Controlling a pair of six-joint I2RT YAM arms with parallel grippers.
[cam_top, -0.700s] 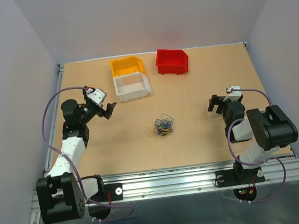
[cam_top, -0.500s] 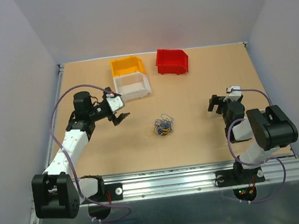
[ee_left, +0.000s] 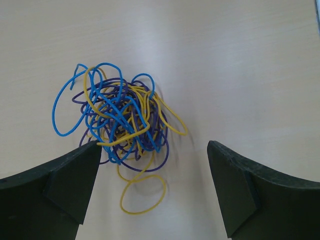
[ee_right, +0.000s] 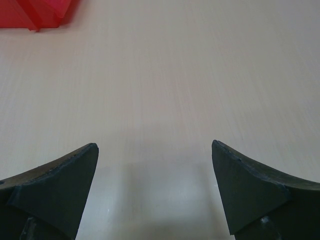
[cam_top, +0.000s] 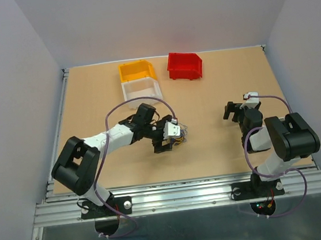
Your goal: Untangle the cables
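The cables (ee_left: 120, 125) are one small tangle of thin blue, yellow and purple wires lying on the table. In the top view the tangle (cam_top: 180, 134) sits mid-table, partly hidden by my left gripper (cam_top: 167, 138). The left gripper (ee_left: 152, 146) is open and low over the table. Its left fingertip (ee_left: 85, 165) is at the tangle's near edge. A loose yellow loop (ee_left: 142, 192) lies between the jaws. My right gripper (cam_top: 233, 110) is open and empty over bare table at the right, also shown in the right wrist view (ee_right: 155, 147).
An orange bin (cam_top: 136, 70), a white bin (cam_top: 141, 92) and a red bin (cam_top: 184, 65) stand at the back of the table. A corner of the red bin (ee_right: 35, 12) shows in the right wrist view. Grey walls enclose the table.
My left arm has swung from the table's left side across to the tangle and dropped low over it. The right arm has not moved.
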